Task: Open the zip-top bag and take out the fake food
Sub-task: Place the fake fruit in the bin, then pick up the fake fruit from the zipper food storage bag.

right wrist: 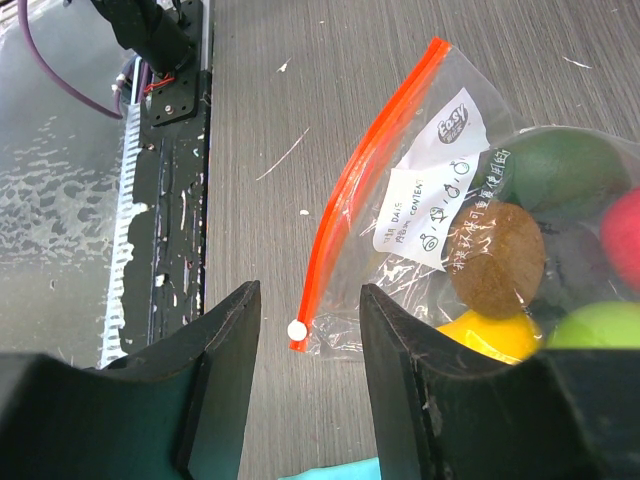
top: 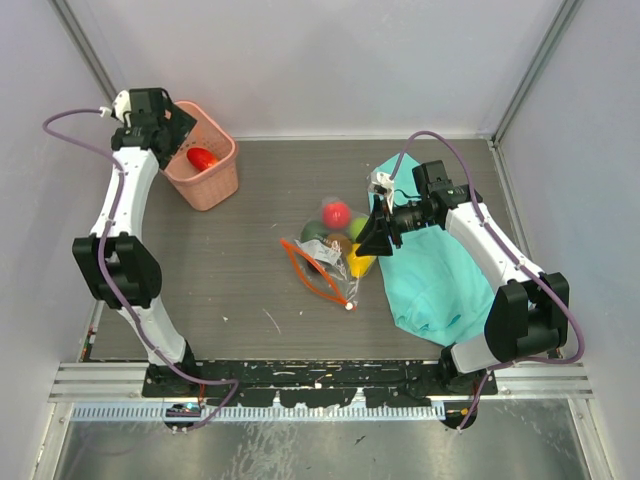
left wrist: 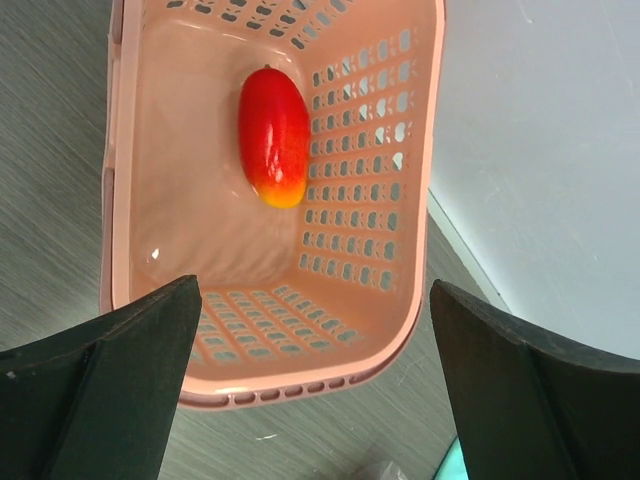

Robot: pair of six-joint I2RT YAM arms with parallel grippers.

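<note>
Bag lies flat near the table centre, a bit toward the right edge. Most of the food is inside it: green, brown, red, yellow and lime pieces bunched at the closed end. One red fruit is already in the basket at the far-left corner. Left gripper hangs over that basket, fingers spread wide, holding nothing, well apart from the bag. Right gripper is at the bag's right side, just beside the yellow piece, with the cloth under its arm toward the right edge. Its fingers are about half apart and nothing is visibly clamped between them. Strip is the bag's long edge on the side away from the right arm, running diagonally from table centre toward the near edge. Slider sits at the near end. In the right wrist view that slider end shows in the gap between the fingers, but whether it touches them can't be told. Top view hints the mouth is parted; not sure. Key relation, as a judgement: the bag lies left of the right gripper, the right arm is far nearer, and any pull on a piece should go out across the strip side.
</note>
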